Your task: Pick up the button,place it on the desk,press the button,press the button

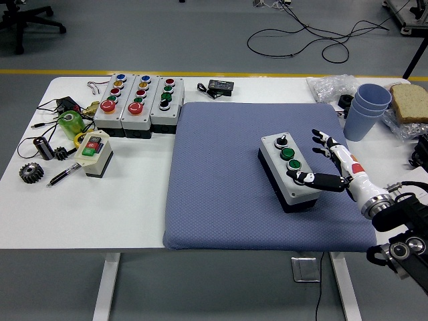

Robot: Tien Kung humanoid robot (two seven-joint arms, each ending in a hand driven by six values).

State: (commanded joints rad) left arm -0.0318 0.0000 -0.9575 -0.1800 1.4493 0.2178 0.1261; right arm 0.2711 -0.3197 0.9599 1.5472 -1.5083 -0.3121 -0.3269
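A grey button box (288,168) with a black selector knob and two green buttons lies on the blue mat (221,180), right of centre. My right hand (328,162) sits just to its right, fingers spread and holding nothing. The thumb (304,177) reaches over the near part of the box's top; I cannot tell whether it touches. The other fingers (324,143) point away beyond the box's far right corner. The left arm does not show.
Three more button boxes (139,100) stand in a row at the back left. A small two-button switch (93,152), a gear, a pen and cables lie at the left. Stacked blue cups (366,110), plastic bags and bread (409,101) crowd the back right.
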